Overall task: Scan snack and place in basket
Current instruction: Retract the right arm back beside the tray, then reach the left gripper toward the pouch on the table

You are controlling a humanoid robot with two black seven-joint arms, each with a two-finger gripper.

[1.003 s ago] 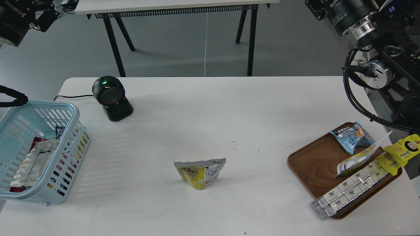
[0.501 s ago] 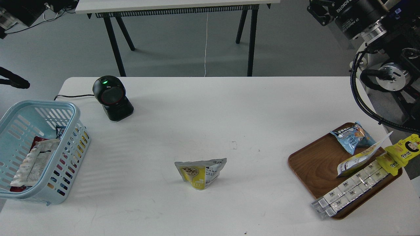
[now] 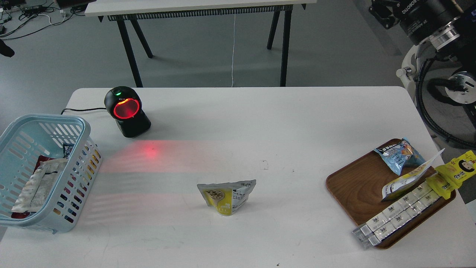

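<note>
The snack (image 3: 227, 197), a small yellow pouch with a round picture of nuts and a silver-white printed panel, stands alone near the table's front middle. The light-blue basket (image 3: 80, 126) stands at the left edge, holding several packs. The black scanner (image 3: 127, 111) stands behind the basket, its window glowing red and casting red light on the table. My right gripper (image 3: 381, 13) shows only in part at the top right corner, far above the table; its fingers are cut off by the edge. My left gripper is out of view; only a dark tip (image 3: 5, 48) shows at the left edge.
A brown wooden tray (image 3: 353, 186) at the front right holds a blue pack, a longer yellow-white pouch, a strip of small white packets and a bright yellow cartoon-face packet (image 3: 453, 173) hanging over its edge. A black-legged table (image 3: 208, 5) stands behind. The scanner's cable runs left.
The left arm has drawn back up and outward and has left the view; the right one has shifted only a little. The scanner's window has lit up red and throws red light on the table. The snack has not moved.
</note>
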